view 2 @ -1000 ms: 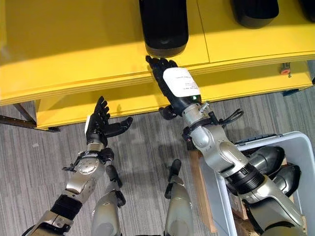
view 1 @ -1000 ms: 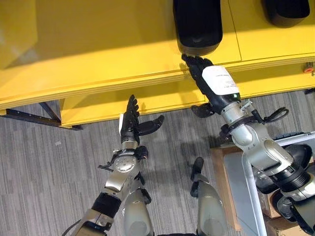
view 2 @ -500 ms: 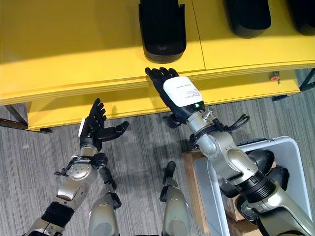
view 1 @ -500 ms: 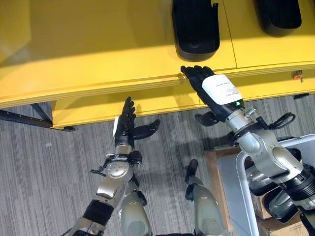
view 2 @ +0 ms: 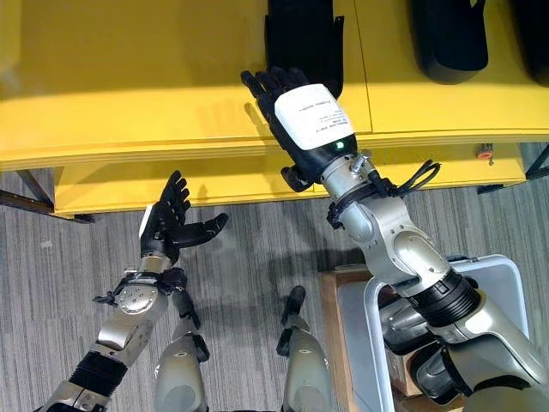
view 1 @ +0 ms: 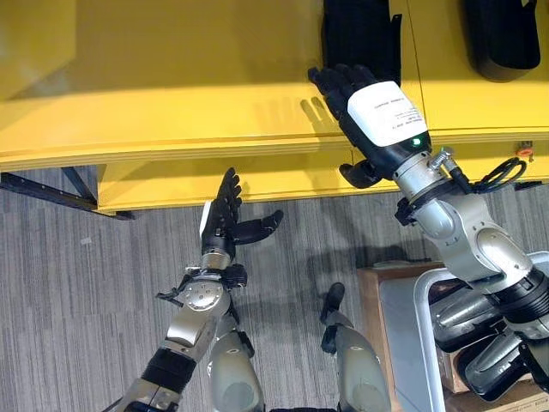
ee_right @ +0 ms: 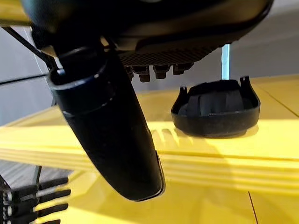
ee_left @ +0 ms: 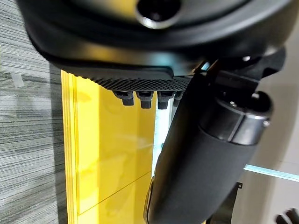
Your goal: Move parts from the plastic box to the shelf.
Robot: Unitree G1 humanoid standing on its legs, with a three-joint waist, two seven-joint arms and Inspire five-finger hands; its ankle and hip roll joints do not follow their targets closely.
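The right hand (view 2: 296, 116), fingers straight and empty, is hovering just short of the black moulded plastic part (view 2: 302, 39) now released onto the yellow shelf (view 2: 129, 77), while the left hand (view 2: 167, 225) is idling open.

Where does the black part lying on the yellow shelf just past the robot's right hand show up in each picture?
Left eye view: black part at the top, right of middle, beyond the right robot hand.
Right eye view: top, near the middle.
Right wrist view: right of middle, resting on the shelf.
Shared landmark: the yellow shelf, also seen in the left wrist view.
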